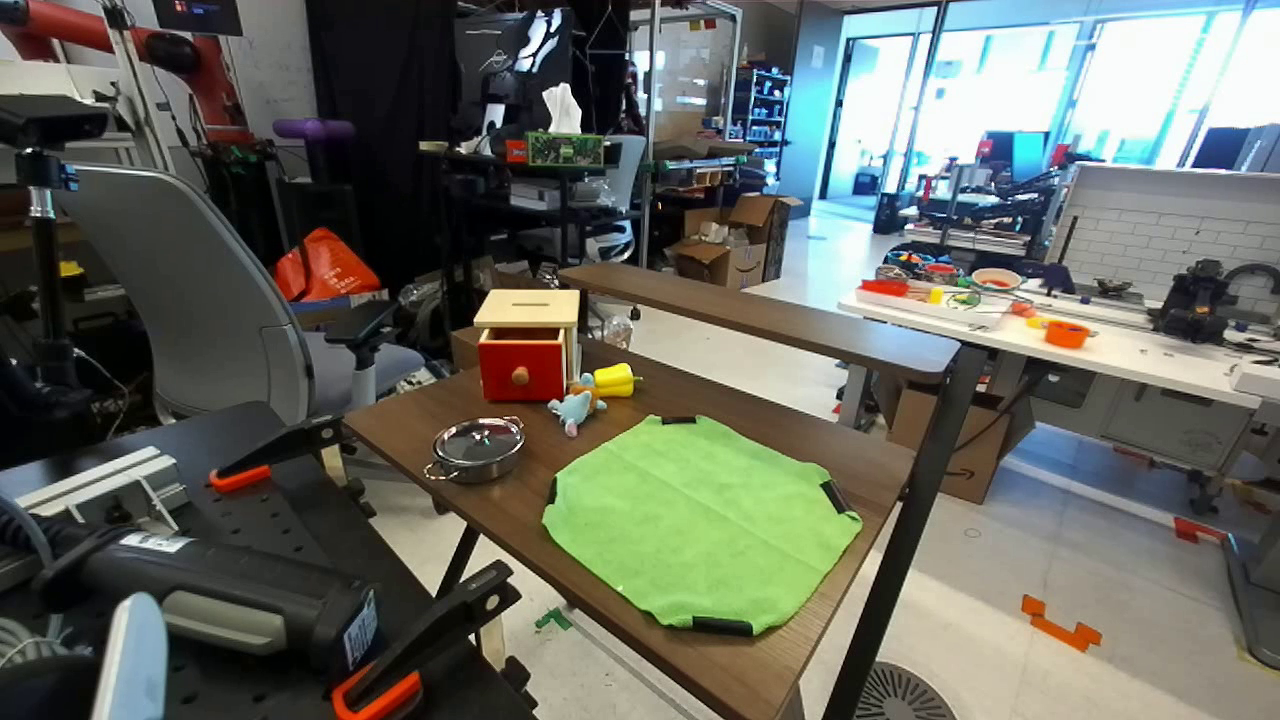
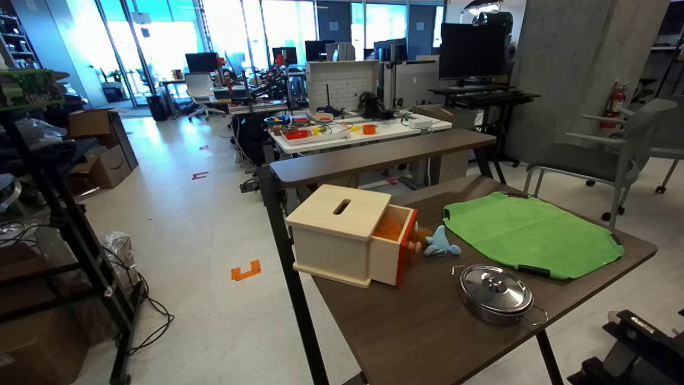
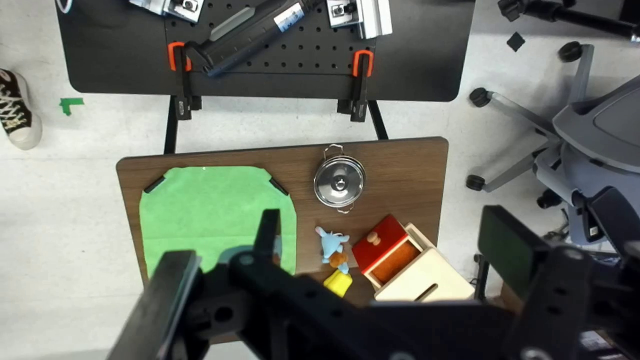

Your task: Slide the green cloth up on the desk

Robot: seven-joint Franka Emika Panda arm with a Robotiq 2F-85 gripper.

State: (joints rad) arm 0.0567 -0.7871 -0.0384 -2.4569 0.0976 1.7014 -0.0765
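Lime-green wavy-edged fabric cloth (image 1: 700, 520) lies on the brown wooden tabletop (image 2: 406, 326); near it sit a round metal pot (image 1: 478, 450), blue plush toy (image 3: 331, 243) and red-drawered wooden box (image 2: 334, 246). The black pincer (image 3: 345, 240) is spread.

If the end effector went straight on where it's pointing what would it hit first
In the wrist view, likely the desk between the pot and blue toy; depth and aim are unclear, so it might catch either first.
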